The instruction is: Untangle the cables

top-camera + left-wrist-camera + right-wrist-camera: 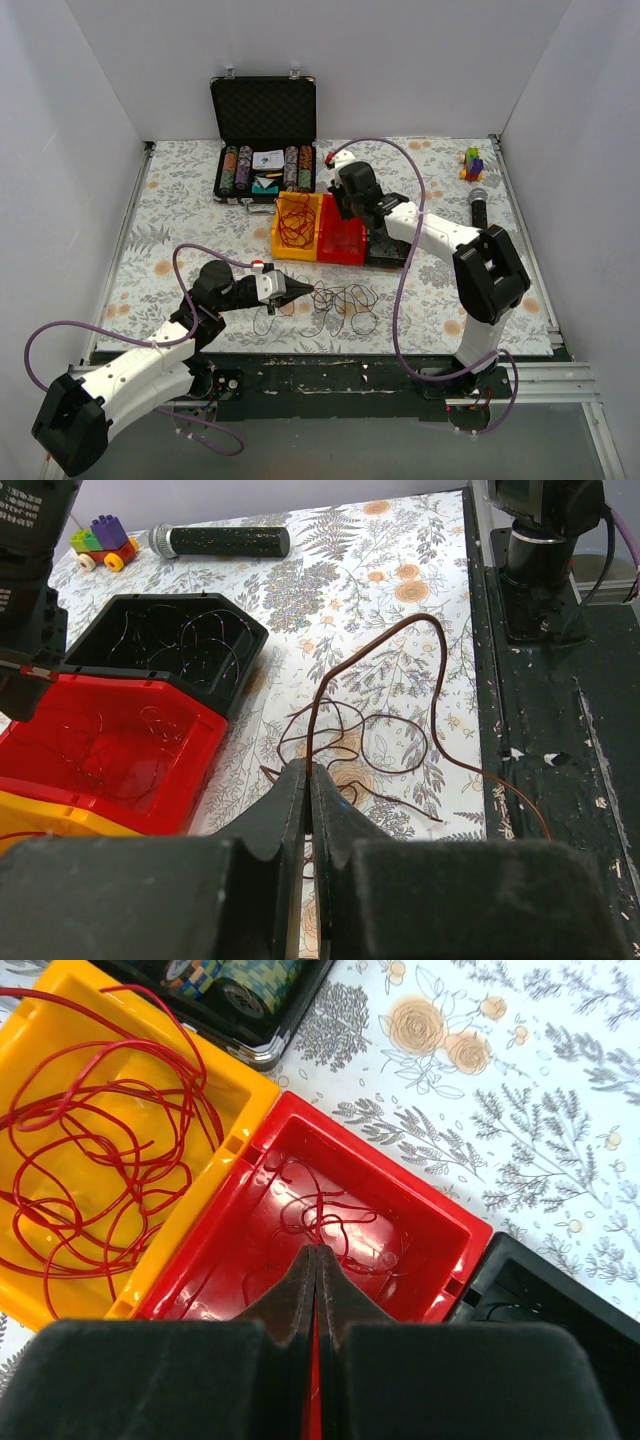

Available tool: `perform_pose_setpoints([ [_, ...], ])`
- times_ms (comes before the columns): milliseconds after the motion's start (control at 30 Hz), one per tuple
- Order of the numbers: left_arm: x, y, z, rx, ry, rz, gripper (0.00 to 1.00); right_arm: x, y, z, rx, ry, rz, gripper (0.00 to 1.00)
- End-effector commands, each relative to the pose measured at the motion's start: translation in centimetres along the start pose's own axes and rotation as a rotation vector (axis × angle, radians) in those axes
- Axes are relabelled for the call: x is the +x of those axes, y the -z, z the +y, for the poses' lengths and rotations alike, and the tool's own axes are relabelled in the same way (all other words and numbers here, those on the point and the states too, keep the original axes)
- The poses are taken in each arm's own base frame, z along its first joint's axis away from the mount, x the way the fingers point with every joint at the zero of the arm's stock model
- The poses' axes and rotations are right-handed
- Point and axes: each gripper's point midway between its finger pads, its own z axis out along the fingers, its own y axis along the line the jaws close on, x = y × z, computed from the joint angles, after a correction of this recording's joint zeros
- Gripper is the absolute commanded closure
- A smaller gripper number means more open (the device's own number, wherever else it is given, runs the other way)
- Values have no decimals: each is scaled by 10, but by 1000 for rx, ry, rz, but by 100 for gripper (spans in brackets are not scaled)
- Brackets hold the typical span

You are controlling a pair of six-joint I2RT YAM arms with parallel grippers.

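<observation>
Mid-separation. Left gripper [308, 770] pinches brown cable [383, 648]; remaining loops [385, 742] at 1 o'clock. Right gripper [317, 1252] shut over red bin [392, 1158]; whether it holds anything, cannot tell. Next: draw strand clear slowly.

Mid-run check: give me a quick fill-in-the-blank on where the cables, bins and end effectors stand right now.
1. The left end effector is shut on a cable whose colour is ____.
2. The bright red cables lie in the leftmost bin, whose colour is ____.
3. The right end effector is shut above the middle bin, whose colour is ____.
Missing words: brown; yellow; red.
</observation>
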Motion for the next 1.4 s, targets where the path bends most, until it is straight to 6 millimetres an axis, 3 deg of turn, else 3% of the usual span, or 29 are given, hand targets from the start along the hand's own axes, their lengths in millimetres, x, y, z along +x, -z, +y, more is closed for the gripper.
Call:
perform_pose_setpoints([
  [0,-9,1,0,7,-15,-21,100,14,-21,2,-53,-77,42,99],
  [200,-10,1,0,10,-25,-23,100,19,-42,10,-98,-80,66,99],
  [333,-13,0,3,7,-30,-26,100,10,-41,11,-107,-83,56,96],
  [500,-7,-1,7,-21,-2,-9,100,-47,5,9,-142,-82,-102,63],
  [633,1,-1,17,-92,56,5,100,-86,54,15,-214,-79,-221,51],
  [767,4,2,36,-214,92,7,100,-97,107,17,-266,-67,-306,41],
  [800,5,4,42,-247,86,10,100,-88,111,17,-270,-66,-297,41],
  [833,5,5,46,-272,85,9,100,-90,130,15,-280,-62,-331,41],
  [933,9,12,61,-352,57,32,100,-70,165,18,-323,-67,-342,39],
  [1033,19,18,65,-375,21,80,100,-28,189,29,-388,-83,-290,27],
  [1100,24,22,64,-381,22,98,100,5,197,38,-417,-89,-238,17],
  [1133,25,23,61,-364,28,101,100,32,194,43,-426,-96,-185,16],
  [1233,12,18,44,-243,4,75,100,86,194,60,-441,-109,-104,14],
  [1367,-11,10,34,-137,-18,29,100,127,186,83,-455,-76,-42,13],
])
